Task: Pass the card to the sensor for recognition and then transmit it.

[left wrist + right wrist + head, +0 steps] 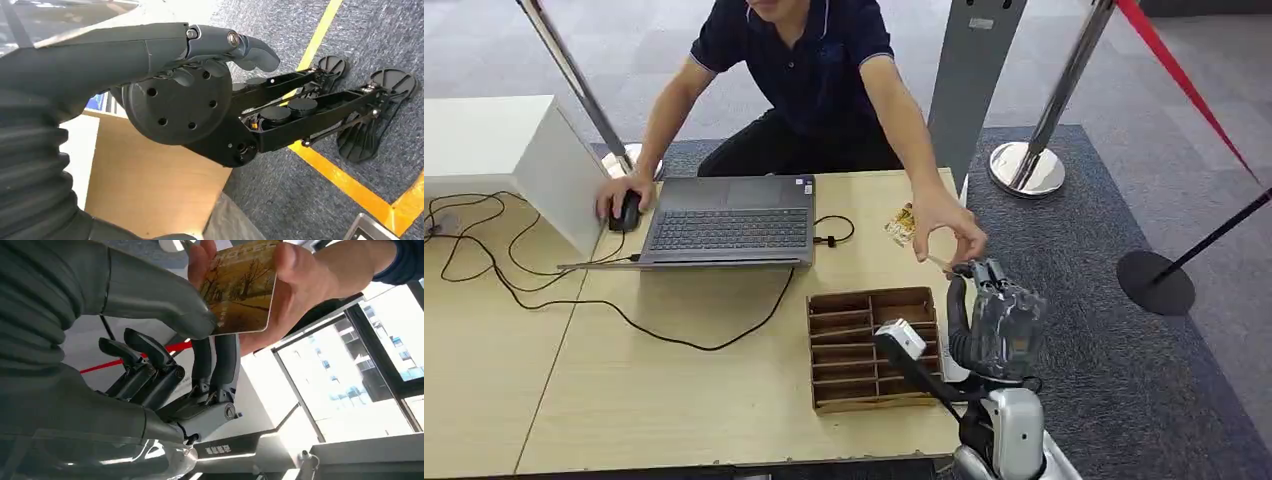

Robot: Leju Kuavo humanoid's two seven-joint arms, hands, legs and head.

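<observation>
A card (240, 290) with an autumn tree picture is held by a person's hand (300, 285). My right hand (165, 370) pinches its lower corner, with the thumb (200, 322) on the face and the fingers (220, 357) behind it. In the head view this meeting is off the table's right edge: my right hand (1004, 315) is raised and the person's hand (949, 225) reaches down to it. A second card (902, 225) lies on the table. My left hand (210, 45) hangs over the floor, holding nothing.
A wooden divided box (874, 345) stands at the table's near right. A laptop (729, 220), cables and a white box (514, 150) lie to the left. The person's other hand rests on a mouse (627, 212). A grey upright post (974, 70) and barrier stands (1026, 165) are beyond.
</observation>
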